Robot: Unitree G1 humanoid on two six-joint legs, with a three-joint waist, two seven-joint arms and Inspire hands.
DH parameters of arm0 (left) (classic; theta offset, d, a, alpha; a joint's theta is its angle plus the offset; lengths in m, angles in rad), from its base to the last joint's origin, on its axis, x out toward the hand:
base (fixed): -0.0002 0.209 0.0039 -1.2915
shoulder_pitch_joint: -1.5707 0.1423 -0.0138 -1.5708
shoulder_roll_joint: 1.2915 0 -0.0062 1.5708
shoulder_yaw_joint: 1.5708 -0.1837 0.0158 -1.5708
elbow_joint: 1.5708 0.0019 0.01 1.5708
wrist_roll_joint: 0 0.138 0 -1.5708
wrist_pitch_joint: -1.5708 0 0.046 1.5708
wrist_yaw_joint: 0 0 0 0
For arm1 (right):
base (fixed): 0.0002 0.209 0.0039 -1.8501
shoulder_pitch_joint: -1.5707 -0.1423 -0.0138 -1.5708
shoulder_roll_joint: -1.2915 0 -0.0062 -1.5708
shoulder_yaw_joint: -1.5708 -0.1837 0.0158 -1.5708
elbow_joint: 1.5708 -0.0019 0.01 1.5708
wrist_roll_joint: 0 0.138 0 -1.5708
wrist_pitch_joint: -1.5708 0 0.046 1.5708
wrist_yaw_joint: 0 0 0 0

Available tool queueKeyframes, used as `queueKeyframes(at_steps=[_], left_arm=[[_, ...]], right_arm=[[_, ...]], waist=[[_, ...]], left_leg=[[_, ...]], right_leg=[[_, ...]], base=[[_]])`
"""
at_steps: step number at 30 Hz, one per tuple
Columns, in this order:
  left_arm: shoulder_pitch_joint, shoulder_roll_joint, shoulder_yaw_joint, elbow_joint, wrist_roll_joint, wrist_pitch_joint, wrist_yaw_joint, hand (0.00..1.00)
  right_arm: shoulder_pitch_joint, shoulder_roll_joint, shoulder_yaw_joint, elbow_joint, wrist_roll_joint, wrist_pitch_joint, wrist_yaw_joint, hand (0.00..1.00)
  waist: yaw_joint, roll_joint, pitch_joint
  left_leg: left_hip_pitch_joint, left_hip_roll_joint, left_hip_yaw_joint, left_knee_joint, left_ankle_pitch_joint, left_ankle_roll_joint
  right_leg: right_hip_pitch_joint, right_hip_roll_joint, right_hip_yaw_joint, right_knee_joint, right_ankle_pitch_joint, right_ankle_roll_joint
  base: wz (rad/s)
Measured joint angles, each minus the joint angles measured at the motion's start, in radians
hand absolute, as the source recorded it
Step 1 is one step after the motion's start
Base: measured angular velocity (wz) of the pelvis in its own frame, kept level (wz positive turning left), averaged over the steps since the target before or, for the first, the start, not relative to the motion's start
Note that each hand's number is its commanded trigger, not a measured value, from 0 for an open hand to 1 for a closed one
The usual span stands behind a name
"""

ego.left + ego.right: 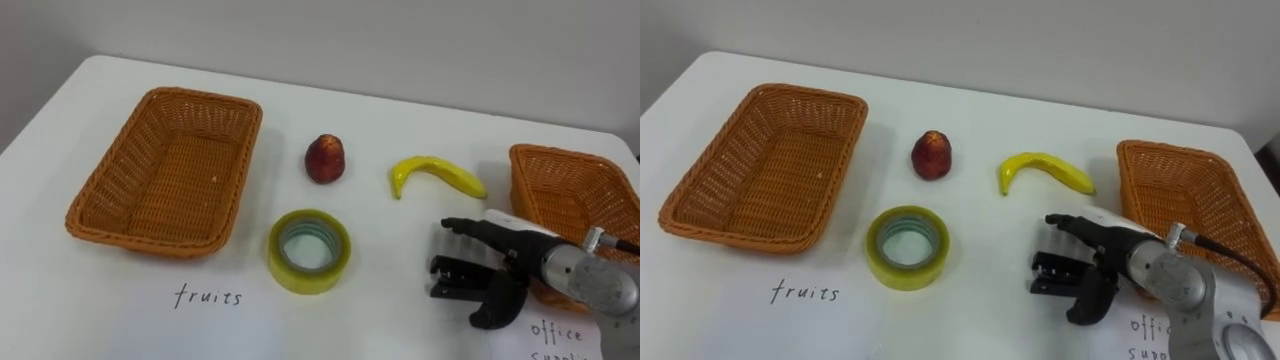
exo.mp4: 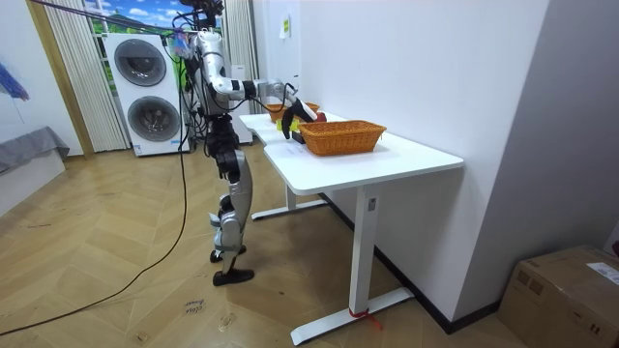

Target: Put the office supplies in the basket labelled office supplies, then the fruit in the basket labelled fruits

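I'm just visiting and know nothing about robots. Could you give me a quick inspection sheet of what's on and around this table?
Surface: white table, with handwritten labels.
Job's things: red fruit, banana and tape roll lie between the left basket and right basket; nothing seen in either basket.
Clutter: nothing seen.
Hands: right hand open over the table beside the right basket, holding nothing.
Cables: nothing seen besides the robot's own.
Surroundings: stacked washing machines, cardboard box, wood floor.
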Motion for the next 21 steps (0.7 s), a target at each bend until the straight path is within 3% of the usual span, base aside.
queueKeyframes(at_steps=[8,18,21], left_arm=[[-0.002,0.000,-0.003,-0.001,-0.011,0.000,0.001,0.00],[-0.030,0.000,-0.033,-0.007,-0.044,0.000,0.018,0.00],[-0.030,0.000,-0.040,-0.007,-0.045,0.001,0.017,0.00]], right_arm=[[0.000,0.002,0.000,0.007,-0.008,0.001,0.012,0.00],[0.000,0.016,0.009,0.027,-0.029,0.000,-0.006,0.00],[0.000,0.016,0.026,0.027,-0.038,0.006,-0.015,0.00]], waist=[[0.002,-0.013,0.0066],[0.006,-0.007,0.0049],[0.006,0.002,0.0004]], left_leg=[[-0.008,-0.002,0.000,0.005,0.000,0.000],[-0.008,0.001,-0.004,0.006,0.000,0.000],[-0.005,0.002,-0.004,0.004,0.000,0.000]], right_leg=[[-0.006,0.000,0.000,-0.002,0.000,0.000],[-0.011,0.002,0.001,0.002,0.001,0.000],[-0.010,0.002,0.002,0.002,0.004,0.000]], base=[[0.00],[0.00],[0.00]])
